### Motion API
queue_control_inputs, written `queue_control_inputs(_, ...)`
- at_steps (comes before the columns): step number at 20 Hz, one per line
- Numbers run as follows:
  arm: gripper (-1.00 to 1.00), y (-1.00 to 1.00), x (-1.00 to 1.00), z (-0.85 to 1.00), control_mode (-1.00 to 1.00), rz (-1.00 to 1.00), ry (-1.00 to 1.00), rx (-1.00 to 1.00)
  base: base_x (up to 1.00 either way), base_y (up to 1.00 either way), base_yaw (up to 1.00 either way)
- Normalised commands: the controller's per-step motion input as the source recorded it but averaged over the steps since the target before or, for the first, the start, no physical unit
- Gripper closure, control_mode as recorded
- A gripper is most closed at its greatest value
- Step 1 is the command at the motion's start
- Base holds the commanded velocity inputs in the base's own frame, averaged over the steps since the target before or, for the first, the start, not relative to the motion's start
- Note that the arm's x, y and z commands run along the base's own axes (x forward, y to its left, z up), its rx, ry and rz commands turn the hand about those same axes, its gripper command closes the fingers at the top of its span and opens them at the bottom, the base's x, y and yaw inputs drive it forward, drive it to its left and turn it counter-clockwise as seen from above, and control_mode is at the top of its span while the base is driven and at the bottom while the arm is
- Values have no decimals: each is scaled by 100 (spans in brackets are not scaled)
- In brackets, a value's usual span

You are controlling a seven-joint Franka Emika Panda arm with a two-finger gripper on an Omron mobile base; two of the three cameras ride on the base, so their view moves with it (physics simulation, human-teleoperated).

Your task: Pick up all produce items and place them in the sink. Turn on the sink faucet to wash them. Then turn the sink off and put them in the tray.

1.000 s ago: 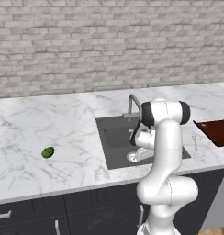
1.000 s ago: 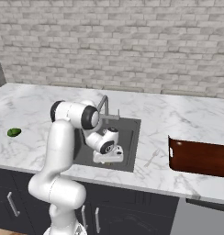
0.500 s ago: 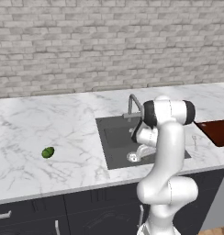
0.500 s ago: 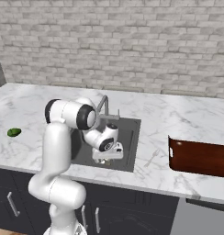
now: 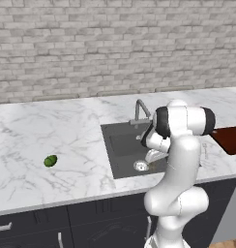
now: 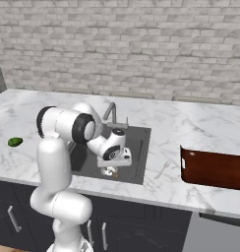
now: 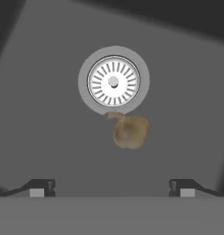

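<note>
Tan-brown and lumpy, a small piece of produce (image 7: 130,131) is lying on the floor of the dark grey rectangular sink basin (image 5: 121,145), touching the rim of the round silver drain (image 7: 113,81) on the side nearer the basin's right edge. The white arm's two-finger gripper (image 7: 112,187) is being held low inside the basin directly above it, jaws spread wide and nothing being gripped; in the hand view the two dark fingertips (image 7: 40,187) are being seen well apart, with the tan piece lying ahead of them and slightly toward the right-hand tip.

The shiny green ball-like fruit (image 5: 50,161) is being left on the white marble counter (image 5: 42,131), well apart from the sink and out toward the counter's left end, near its front edge. That is the relation on which the coming move is judged to turn: the fruit is lying far to the left of the gripper, across the basin's left rim, so the hand would have to be lifted clear of the basin and carried leftward along the counter.

The thin grey metal faucet (image 5: 139,110) is standing at the basin's back edge. The flat dark reddish-brown tray (image 6: 213,168) is waiting at the counter's right end.
</note>
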Motion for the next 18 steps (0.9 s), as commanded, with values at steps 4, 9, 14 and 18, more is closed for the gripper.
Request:
queue_control_inputs(4, -100, 0, -30, 47, -100, 0, -12, 0, 0, 0, 0)
queue_control_inputs(9, -100, 0, -32, 58, -100, 0, -9, 0, 0, 0, 0)
queue_control_inputs(14, -100, 1, -30, 67, -100, 0, -7, 0, 0, 0, 0)
queue_control_inputs(18, -100, 5, -29, 70, -100, 0, -5, -1, 0, 0, 0)
